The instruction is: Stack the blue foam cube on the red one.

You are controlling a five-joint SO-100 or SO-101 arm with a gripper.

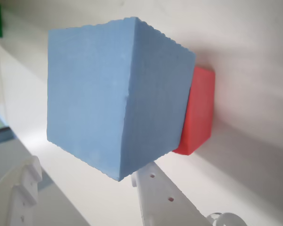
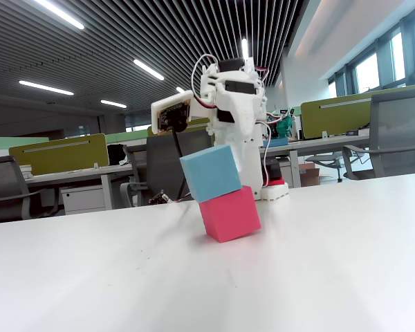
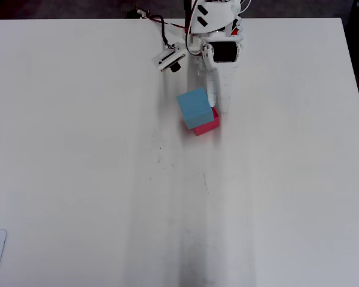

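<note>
A light blue foam cube (image 2: pixel 211 172) sits on top of a pinkish-red foam cube (image 2: pixel 229 213) near the middle of a white worktop (image 2: pixel 332 263), just in front of a white robot arm (image 2: pixel 232 97). In the fixed view the blue cube is tilted and shifted left, overhanging the red one. The overhead view shows it covering most of the red cube (image 3: pixel 208 126).

The hand (image 1: pixel 80 188) appears in the wrist view as two white fingers spread apart below the blue cube (image 1: pixel 115 94); whether they touch it cannot be told.

Both cubes look light, soft and matte, so probably easy to grip without slipping but easy to squash or nudge. Holding the blue cube on two opposite flat faces, gently, seems best.
</note>
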